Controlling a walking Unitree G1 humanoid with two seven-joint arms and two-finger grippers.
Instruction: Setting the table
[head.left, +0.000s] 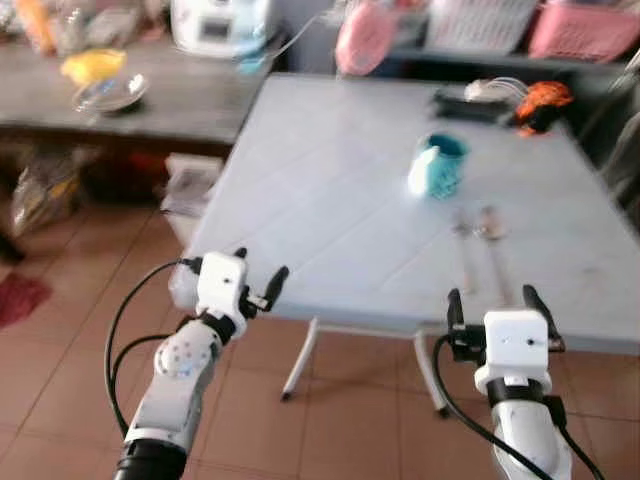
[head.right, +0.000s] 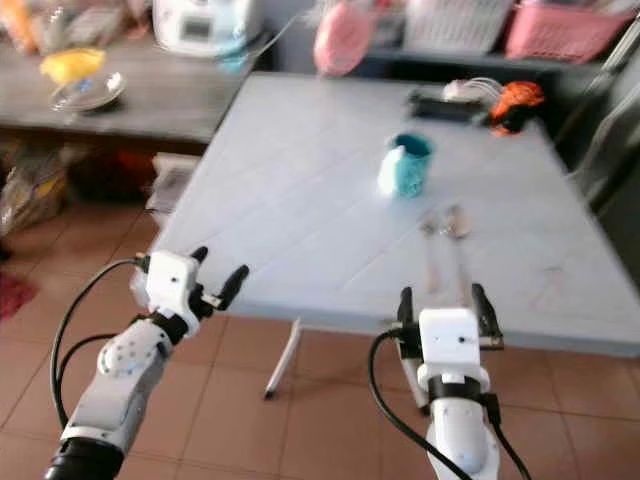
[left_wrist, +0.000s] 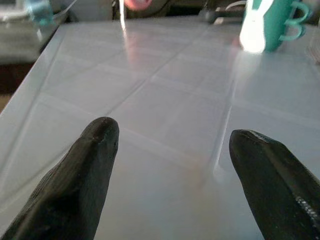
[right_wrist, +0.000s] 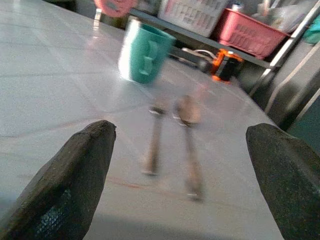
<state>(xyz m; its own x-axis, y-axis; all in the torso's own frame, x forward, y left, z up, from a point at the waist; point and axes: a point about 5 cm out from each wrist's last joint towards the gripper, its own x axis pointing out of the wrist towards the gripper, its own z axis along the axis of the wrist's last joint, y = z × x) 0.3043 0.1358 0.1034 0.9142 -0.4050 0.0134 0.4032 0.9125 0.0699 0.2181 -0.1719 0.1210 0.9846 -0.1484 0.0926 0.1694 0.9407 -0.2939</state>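
Observation:
A teal mug (head.left: 441, 164) stands near the middle of the pale blue table (head.left: 330, 200). Just in front of it lie a fork (head.left: 462, 256) and a spoon (head.left: 493, 250), side by side, handles toward me. My right gripper (head.left: 491, 300) is open at the table's near edge, right before the cutlery; in the right wrist view the fork (right_wrist: 154, 137) and spoon (right_wrist: 189, 137) lie between its spread fingers (right_wrist: 70, 185). My left gripper (head.left: 262, 276) is open at the table's near left corner, with nothing in it.
A dark counter (head.left: 190, 100) on the left carries a glass bowl (head.left: 110, 93), a yellow thing and a white appliance (head.left: 220, 25). Black and orange items (head.left: 520, 105) sit at the table's far right. Pink and white baskets (head.left: 580, 30) stand on a shelf behind. Tiled floor lies below.

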